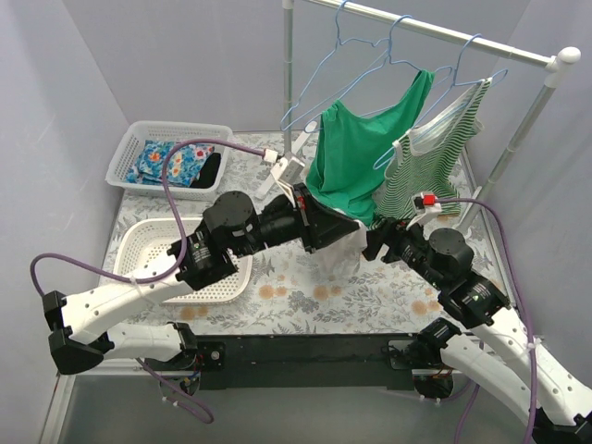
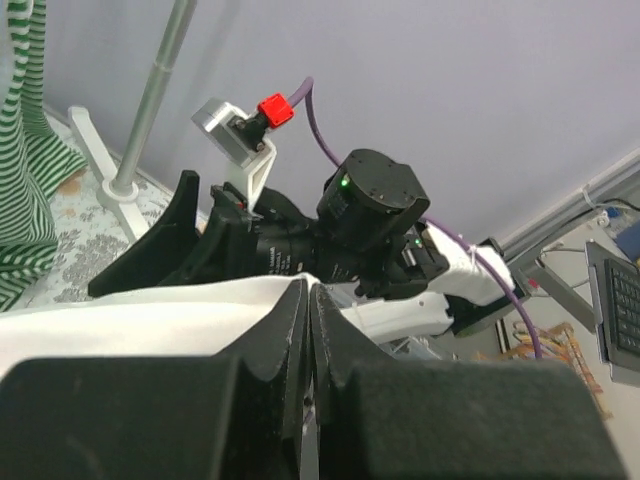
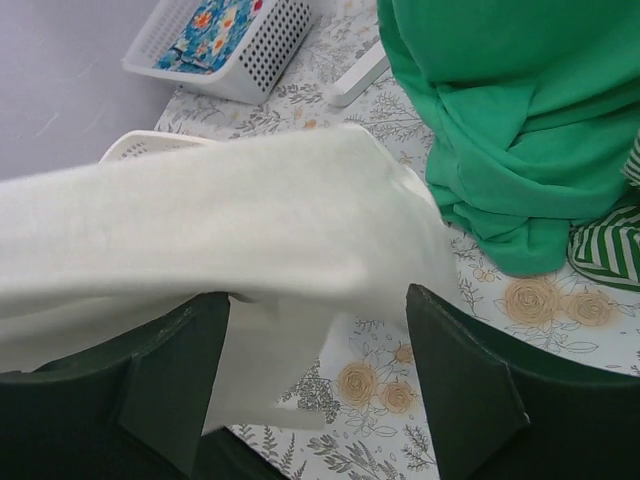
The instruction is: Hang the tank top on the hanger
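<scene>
Left wrist view: my left gripper (image 2: 308,292) clamps the soft white tank top (image 2: 150,315), right gripper (image 3: 310,300) gaping alongside; next, I judge, a release of the tank top by my left gripper.

Colour and pattern reference:
- plain cream soft-fabric tank top (image 3: 250,220): uniform, unpatterned.
- thin light-blue wire hanger (image 1: 313,86): single colour.
- solid green fabric top (image 1: 356,157): unpatterned.
- striped fabric top (image 1: 421,171): green and white stripes.
- floral table cover (image 1: 305,287): white ground, grey foliage, tan roses.
- white perforated plastic basket (image 1: 148,250): single colour.
- folded printed cloth (image 1: 166,162): blue floral.
- purple cable (image 2: 316,120): single colour.
</scene>
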